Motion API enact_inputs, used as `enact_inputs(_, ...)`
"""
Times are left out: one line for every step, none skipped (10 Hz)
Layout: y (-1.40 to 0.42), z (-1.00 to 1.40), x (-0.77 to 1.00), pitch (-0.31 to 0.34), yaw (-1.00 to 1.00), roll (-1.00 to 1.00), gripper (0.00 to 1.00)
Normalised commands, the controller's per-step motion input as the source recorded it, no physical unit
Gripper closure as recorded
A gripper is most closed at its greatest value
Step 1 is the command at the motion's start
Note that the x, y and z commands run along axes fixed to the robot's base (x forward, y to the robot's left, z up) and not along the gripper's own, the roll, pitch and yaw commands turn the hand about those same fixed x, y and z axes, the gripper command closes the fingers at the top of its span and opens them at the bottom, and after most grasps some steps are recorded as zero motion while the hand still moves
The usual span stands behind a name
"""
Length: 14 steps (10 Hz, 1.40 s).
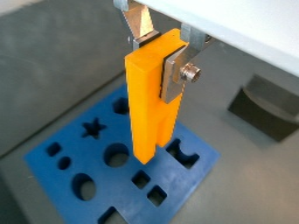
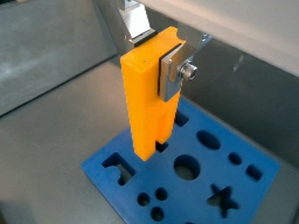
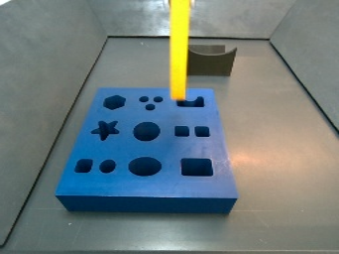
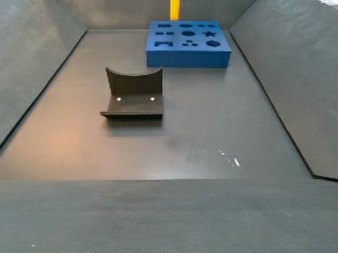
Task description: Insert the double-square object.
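The double-square object is a tall yellow bar. It hangs upright, and my gripper is shut on its top end, one silver finger on each side; the same shows in both wrist views. Its lower end is over the back part of the blue board, beside the notch cut-out. The two small square holes lie just in front of it. I cannot tell whether the end touches the board. In both side views the gripper is out of frame.
The blue board has star, round, hexagon and square holes. The dark fixture stands on the grey floor away from the board, behind it in a side view. Grey walls enclose the floor on all sides.
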Motion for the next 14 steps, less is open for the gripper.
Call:
enact_inputs(0.00,-0.51,0.16,0.051,-0.67,0.32,1.00)
enact_inputs(0.00,-0.40,0.00,0.000,-0.93,0.25,1.00)
enact_inputs(0.00,-0.30,-0.01,0.000,-1.00,0.06,1.00)
enact_inputs(0.00,-0.22,0.00,0.000,-1.00,0.00,1.00)
enact_inputs(0.00,-0.09,0.00,0.017,-1.00,0.00,1.00)
enact_inputs(0.00,-0.07,0.00,0.031,-1.00,0.00,1.00)
enact_inputs(0.00,-0.07,0.00,0.036,-1.00,0.00,1.00)
enact_inputs(0.00,0.00,0.00,0.056,-1.00,0.00,1.00)
enact_inputs(0.00,0.00,0.00,0.024,-1.00,0.00,1.00)
enact_inputs(-0.01,0.00,0.00,0.051,-1.00,-0.02,1.00)
enact_inputs(-0.06,0.05,0.02,0.024,-1.00,-0.07,1.00)
enact_inputs(-0.06,0.10,0.04,0.010,-1.00,-0.10,1.00)
enact_inputs(-0.06,0.12,0.33,0.019,-0.76,-0.12,1.00)
enact_inputs(-0.09,0.17,0.35,0.033,-0.72,-0.14,1.00)
